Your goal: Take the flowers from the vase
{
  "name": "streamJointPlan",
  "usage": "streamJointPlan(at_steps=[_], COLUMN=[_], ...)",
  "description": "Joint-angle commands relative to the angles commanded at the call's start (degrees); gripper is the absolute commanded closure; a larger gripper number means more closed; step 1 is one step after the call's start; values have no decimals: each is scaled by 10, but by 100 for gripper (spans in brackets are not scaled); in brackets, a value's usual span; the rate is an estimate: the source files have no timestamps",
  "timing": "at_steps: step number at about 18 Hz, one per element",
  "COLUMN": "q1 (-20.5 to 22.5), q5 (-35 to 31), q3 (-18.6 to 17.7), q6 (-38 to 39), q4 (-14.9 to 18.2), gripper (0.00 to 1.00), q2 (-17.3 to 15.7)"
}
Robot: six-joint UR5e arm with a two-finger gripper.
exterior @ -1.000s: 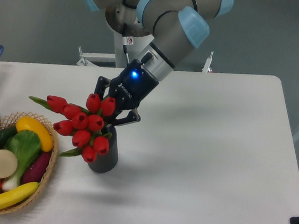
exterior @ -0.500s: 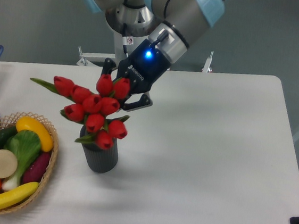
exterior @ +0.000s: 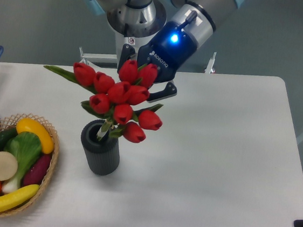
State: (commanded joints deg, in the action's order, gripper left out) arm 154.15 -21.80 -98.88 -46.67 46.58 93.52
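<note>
Hand (exterior: 144, 83) grips flowers (exterior: 119, 98), stems barely inside vase (exterior: 99, 153)

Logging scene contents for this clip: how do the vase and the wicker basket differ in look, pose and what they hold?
The vase is dark grey, ribbed and stands upright as a tall cylinder; the wicker basket is pale, woven, low and wide. The vase holds only the stem ends of the flowers, which are lifted by the gripper; the basket is full of toy fruit and vegetables. Both rest on the white table.
</note>
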Motion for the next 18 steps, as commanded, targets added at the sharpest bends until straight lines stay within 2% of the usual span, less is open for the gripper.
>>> streamJointPlan(at_steps=[4,8,18], q1=[13,30,88], q5=[4,4,4], q3=[13,35,36], q6=[4,-9,-63], q4=[-1,-3,-4], gripper=[71,71,71], q2=[1,16,31])
